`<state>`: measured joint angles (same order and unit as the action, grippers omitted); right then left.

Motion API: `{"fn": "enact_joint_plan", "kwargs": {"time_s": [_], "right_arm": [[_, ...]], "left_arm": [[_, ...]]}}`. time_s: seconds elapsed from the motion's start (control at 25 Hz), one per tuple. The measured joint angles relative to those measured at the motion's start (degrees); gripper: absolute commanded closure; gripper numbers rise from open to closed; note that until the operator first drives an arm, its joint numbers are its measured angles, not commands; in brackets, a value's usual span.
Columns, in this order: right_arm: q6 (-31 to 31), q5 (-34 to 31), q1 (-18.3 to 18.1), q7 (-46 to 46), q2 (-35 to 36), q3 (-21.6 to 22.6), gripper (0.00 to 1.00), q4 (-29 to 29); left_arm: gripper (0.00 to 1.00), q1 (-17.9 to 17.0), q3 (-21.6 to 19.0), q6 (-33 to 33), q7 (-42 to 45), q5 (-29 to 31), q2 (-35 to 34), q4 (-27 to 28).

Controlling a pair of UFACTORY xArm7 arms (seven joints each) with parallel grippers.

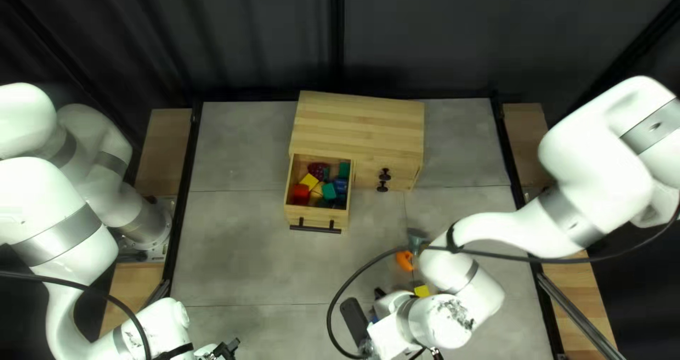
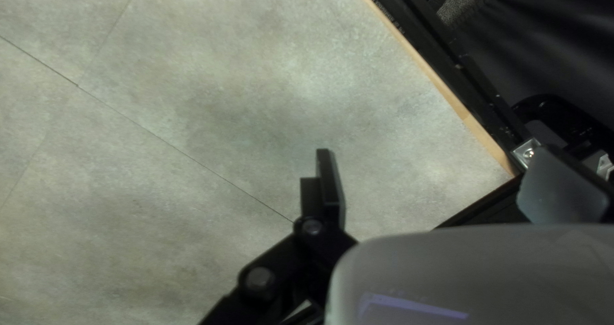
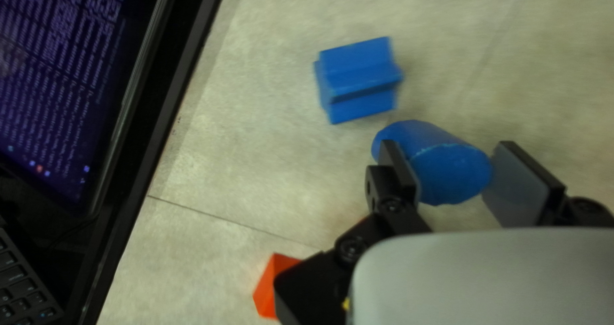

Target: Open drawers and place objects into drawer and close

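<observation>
Gripping a blue cylinder [image 3: 448, 171] between its two black fingers, the right claw [image 3: 451, 152] works near the near edge of the surface [image 1: 241, 261]; whether the cylinder is off the surface cannot be told. Just ahead of it is a blue cross-shaped block [image 3: 358, 82], and a red-orange block [image 3: 272, 286] sits beside the claw's links. A laptop [image 3: 70, 76] stands at the surface's edge. The left claw [image 2: 438, 165] is spread wide with nothing in it. At the far side, a wooden cabinet [image 1: 361, 123] has its left drawer [image 1: 312, 217] pulled out, holding a heap of coloured blocks [image 1: 301, 193]; the part with dark knobs [image 1: 383, 180] looks shut. An orange block [image 1: 404, 261] and a yellow block [image 1: 422, 290] lie out on the surface by the right arm. The likely next move is carrying the cylinder to the open drawer. Its curved side could turn or slip if the grip sits off-centre, and it might then roll away. A low swing could knock the loose blocks, and the right arm's looping cable [image 1: 330, 317] might drag across them. Dropped on the crowded heap, the cylinder could tumble over the rim, or sit too high and jam the drawer on closing.
</observation>
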<state>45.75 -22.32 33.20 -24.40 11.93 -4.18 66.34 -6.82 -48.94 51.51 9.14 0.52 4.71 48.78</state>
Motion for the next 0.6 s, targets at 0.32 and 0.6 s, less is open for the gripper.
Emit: {"fn": "enact_joint_plan", "kwargs": {"time_s": [0.32, 0.6], "right_arm": [[4.60, -6.12, -2.01, -9.05, -7.85, -3.86, 1.00, -0.13], [1.18, -11.03, -5.67, -12.28, -11.78, -7.71, 1.00, -3.40]], "left_arm": [[0.00, 0.00, 0.00, 0.00, 0.00, 0.00, 0.00, 0.00], [0.00, 0.00, 0.00, 0.00, 0.00, 0.00, 0.00, 0.00]]}}
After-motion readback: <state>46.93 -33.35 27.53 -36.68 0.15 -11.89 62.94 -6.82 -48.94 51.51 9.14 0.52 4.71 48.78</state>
